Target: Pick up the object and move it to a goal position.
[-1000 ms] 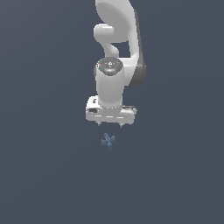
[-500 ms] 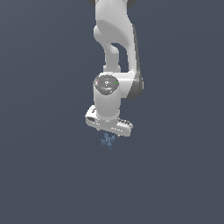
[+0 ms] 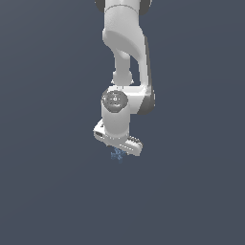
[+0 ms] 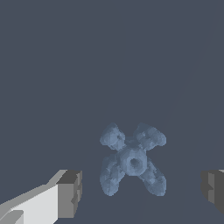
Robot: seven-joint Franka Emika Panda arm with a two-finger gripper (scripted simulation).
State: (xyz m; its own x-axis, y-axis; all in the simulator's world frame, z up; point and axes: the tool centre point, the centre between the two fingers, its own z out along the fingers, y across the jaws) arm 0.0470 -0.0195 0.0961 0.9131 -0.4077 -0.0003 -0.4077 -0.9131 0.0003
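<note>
The object (image 4: 132, 159) is a small pale-blue jack-like piece with several short prongs, lying on the dark grey floor. In the exterior view the object (image 3: 116, 155) peeks out just under the white hand. My gripper (image 3: 118, 149) has come down right over it. In the wrist view my gripper (image 4: 142, 190) is open, with the two grey fingertips (image 4: 70, 192) wide apart on either side of the object, not touching it.
The plain dark grey floor (image 3: 52, 191) lies all around. The white arm (image 3: 125, 57) rises above the gripper.
The arm has come down and the hand has turned about its axis. The gripper now sits right over the object, which has not moved.
</note>
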